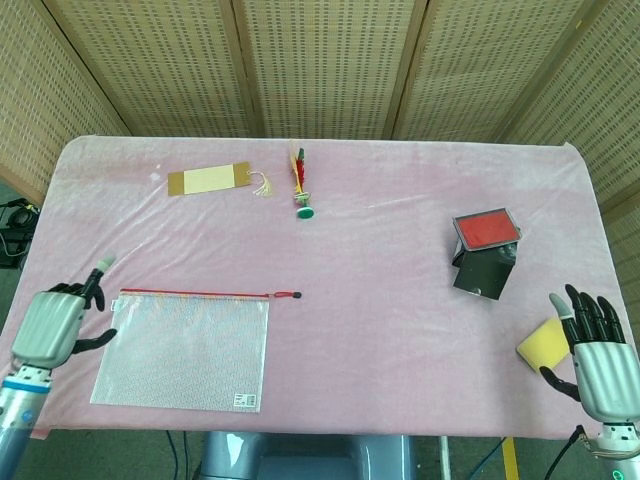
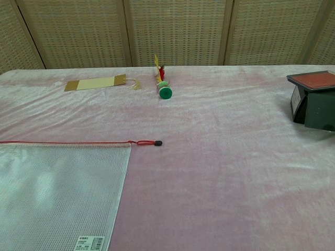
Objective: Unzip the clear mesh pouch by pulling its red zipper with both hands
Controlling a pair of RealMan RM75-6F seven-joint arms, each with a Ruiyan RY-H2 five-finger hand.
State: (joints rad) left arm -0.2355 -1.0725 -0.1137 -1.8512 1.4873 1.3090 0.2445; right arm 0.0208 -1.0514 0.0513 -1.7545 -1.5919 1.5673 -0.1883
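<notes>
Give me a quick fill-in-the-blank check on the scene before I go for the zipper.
1. The clear mesh pouch has a zipper along its top edge coloured ____.
2. The zipper's black-tipped pull lies at the pouch's ____ end, as the cameras see it.
3. The yellow sponge lies beside the robot's ____ hand.
4. The left hand is near the pouch's left edge and holds ____.

Missing words: red; right; right; nothing
</notes>
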